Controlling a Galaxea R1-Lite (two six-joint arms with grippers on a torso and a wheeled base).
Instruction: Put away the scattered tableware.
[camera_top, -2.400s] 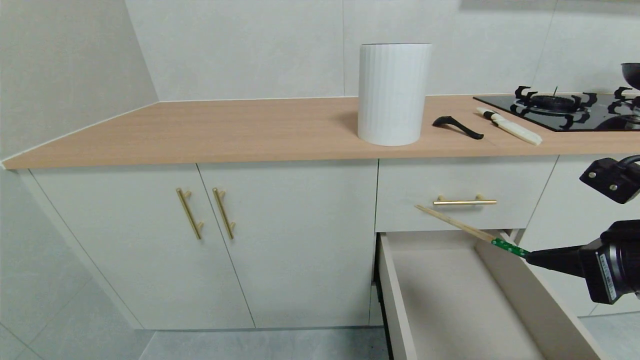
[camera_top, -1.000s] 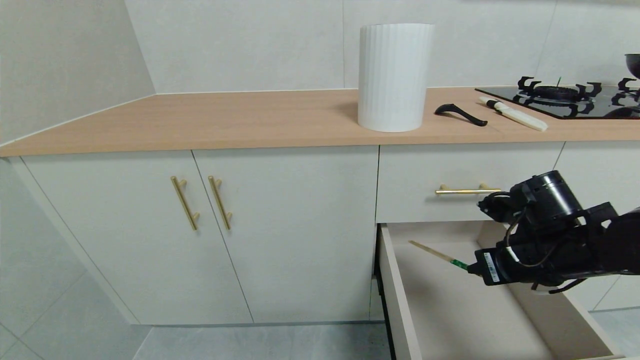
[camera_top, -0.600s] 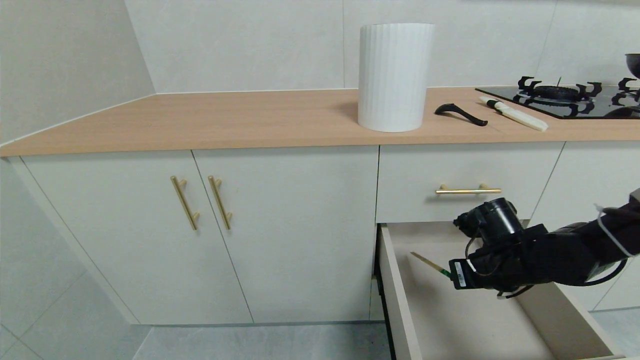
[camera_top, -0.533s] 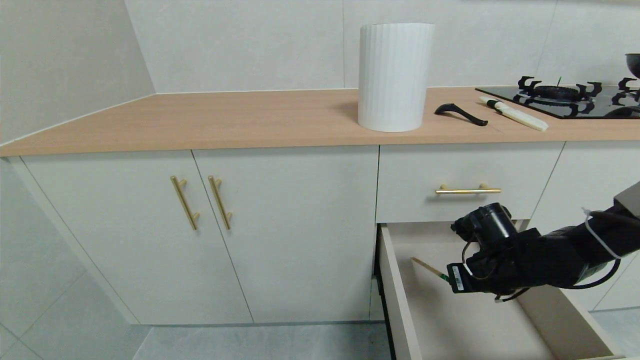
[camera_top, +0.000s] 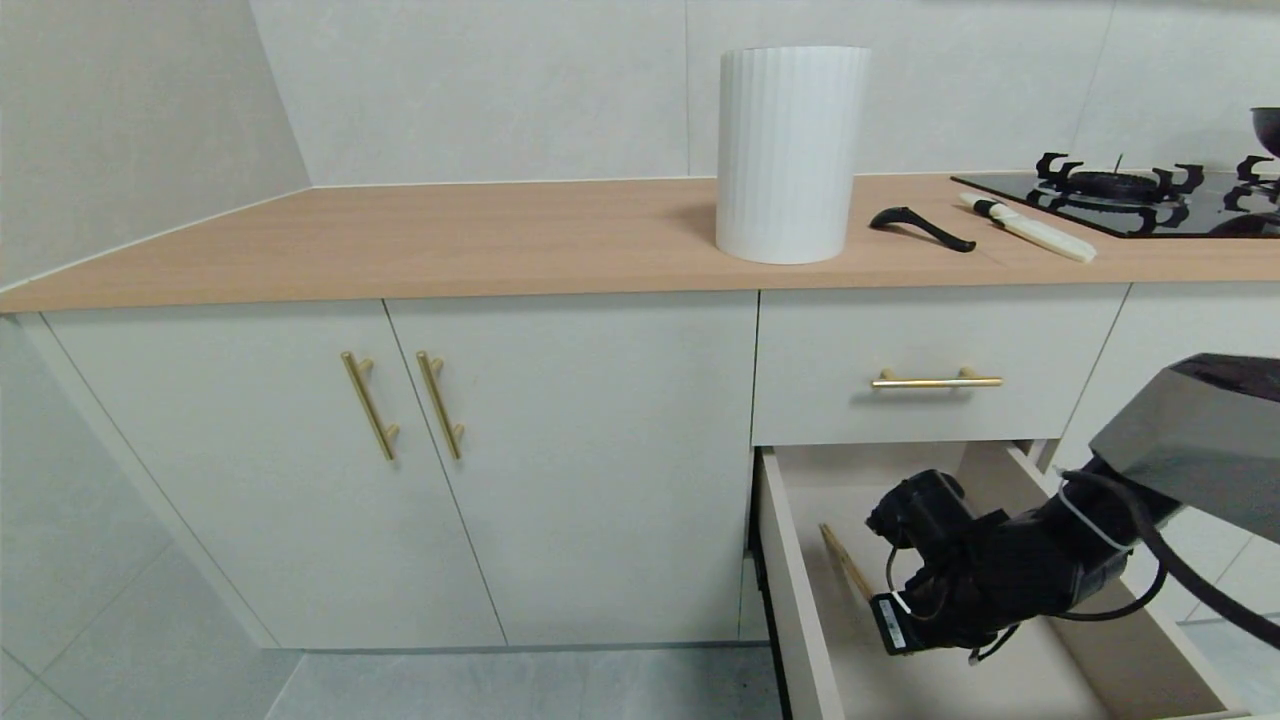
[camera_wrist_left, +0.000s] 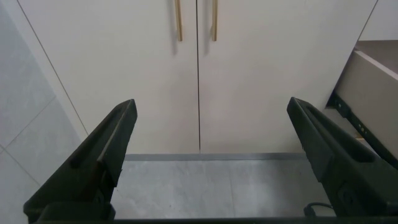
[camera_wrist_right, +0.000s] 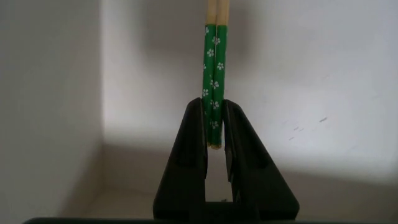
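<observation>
Wooden countertop (camera_top: 450, 240) runs above pale cabinets in the head view. On it stand one white ribbed canister (camera_top: 790, 150), one black utensil (camera_top: 920, 228) and one sheathed knife (camera_top: 1025, 232), beside a hob (camera_top: 1110, 185) cut off at the edge. Below, one open drawer (camera_top: 790, 600) holds the right gripper (camera_top: 880, 605), its fingertips hidden behind its own wrist. The chopsticks (camera_top: 845, 560) jut ahead of it, low inside the drawer, too thin to count here. In the left wrist view the left gripper (camera_wrist_left: 214, 143) is spread wide, and ahead of its jaws hang two gold door handles (camera_wrist_left: 178, 18), tops cut off. The right wrist view shows two chopsticks (camera_wrist_right: 214, 56) side by side, clenched between the fingers (camera_wrist_right: 194, 137) at their green flowered ends, far ends cut off.
</observation>
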